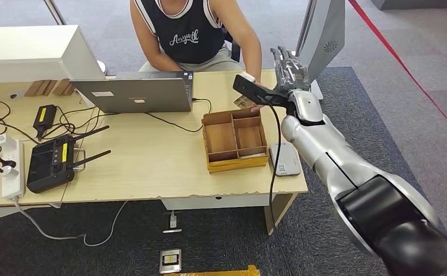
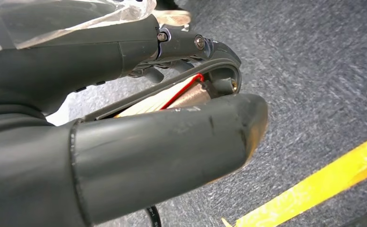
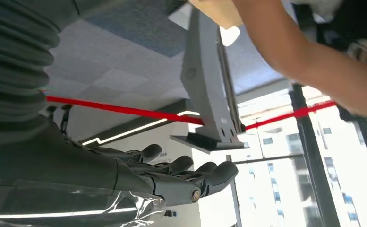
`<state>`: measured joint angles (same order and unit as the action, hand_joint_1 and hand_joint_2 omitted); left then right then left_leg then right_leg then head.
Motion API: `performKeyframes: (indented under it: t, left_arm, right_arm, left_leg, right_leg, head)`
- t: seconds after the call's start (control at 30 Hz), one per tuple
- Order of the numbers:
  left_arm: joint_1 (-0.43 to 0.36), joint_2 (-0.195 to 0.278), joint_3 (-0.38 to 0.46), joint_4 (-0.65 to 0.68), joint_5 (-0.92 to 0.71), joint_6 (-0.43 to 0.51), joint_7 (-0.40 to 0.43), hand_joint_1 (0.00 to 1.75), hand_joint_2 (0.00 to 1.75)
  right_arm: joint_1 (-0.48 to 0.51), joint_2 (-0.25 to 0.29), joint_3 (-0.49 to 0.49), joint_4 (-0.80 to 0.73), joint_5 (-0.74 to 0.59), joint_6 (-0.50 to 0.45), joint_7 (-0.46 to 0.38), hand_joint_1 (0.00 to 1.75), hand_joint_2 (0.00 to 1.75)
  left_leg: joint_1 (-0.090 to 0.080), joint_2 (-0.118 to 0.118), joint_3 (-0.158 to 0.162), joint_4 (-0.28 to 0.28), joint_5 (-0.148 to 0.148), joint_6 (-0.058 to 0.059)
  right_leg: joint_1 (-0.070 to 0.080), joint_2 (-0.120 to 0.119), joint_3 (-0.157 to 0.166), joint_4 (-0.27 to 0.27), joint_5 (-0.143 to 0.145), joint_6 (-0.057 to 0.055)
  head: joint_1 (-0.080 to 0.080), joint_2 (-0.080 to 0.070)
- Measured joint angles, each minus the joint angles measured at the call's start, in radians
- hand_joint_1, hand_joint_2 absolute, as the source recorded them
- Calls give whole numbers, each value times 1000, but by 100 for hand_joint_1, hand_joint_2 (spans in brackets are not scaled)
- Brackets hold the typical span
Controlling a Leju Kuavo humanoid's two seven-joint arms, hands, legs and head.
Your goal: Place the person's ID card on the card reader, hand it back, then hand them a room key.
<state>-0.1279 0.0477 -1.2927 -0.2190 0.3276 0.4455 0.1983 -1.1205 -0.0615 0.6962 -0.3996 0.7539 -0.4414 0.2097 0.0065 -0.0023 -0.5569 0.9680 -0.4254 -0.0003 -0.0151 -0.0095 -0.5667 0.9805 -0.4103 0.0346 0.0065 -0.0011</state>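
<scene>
- At the counter's [image 1: 152,167] far right corner, the right hand [image 1: 290,69] is raised above the edge, fingers [image 3: 191,172] straight, side by side and apart from the thumb, holding nothing.
- Just beside it, a person's hand [image 1: 254,103] holds a small card [image 1: 243,102] at the far edge of the tray [image 1: 235,163]; whether this is the ID card cannot be told.
- The tray, a wooden box with compartments, lies near the right edge; the card reader [image 1: 285,158], a flat grey pad, lies just right of it at the near right corner.
- A black cable [image 1: 274,172] hangs from the right wrist across the reader's left side.
- A laptop [image 1: 134,92] stands at the far edge, a controller [image 1: 51,164] and power strip [image 1: 12,169] at the left.
- In the left wrist view, the left hand [image 2: 172,104] hangs over carpet, fingers curled toward the thumb; whether it holds anything cannot be told.
</scene>
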Motion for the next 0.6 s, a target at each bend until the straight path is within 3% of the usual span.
performKeyframes:
  t: [0.13,0.3,0.47,0.53,0.6]
  left_arm:
    - [2,-4,2,0,24,5,29,0,0]
    - [7,-17,9,0,45,18,68,0,0]
    - [8,-20,13,0,52,26,77,0,0]
    - [10,-27,19,0,62,38,84,0,0]
    - [14,-35,32,0,79,55,92,0,0]
  right_arm:
    - [3,-27,-49,-61,-96,-179,-78,0,175]
    - [84,-98,-131,-240,-60,-255,-35,0,175]
    - [126,-119,-171,-309,-25,-257,-30,0,175]
    - [200,-146,-254,-430,-11,-259,-45,0,175]
    - [312,-176,-398,-617,-4,-260,-103,0,175]
  left_leg:
    - [0,0,1,0,0,0]
    - [0,-1,2,0,0,0]
    - [0,-1,2,0,-1,1]
    - [0,-1,2,0,-1,1]
    - [0,-2,2,0,-1,1]
  right_leg:
    - [0,0,0,0,0,0]
    - [0,0,3,-2,0,1]
    - [0,0,3,-2,0,1]
    - [0,-1,3,-2,0,1]
    - [-1,-1,3,-2,0,1]
  head:
    - [0,0]
    - [0,0]
    - [0,0]
    - [0,0]
    - [0,0]
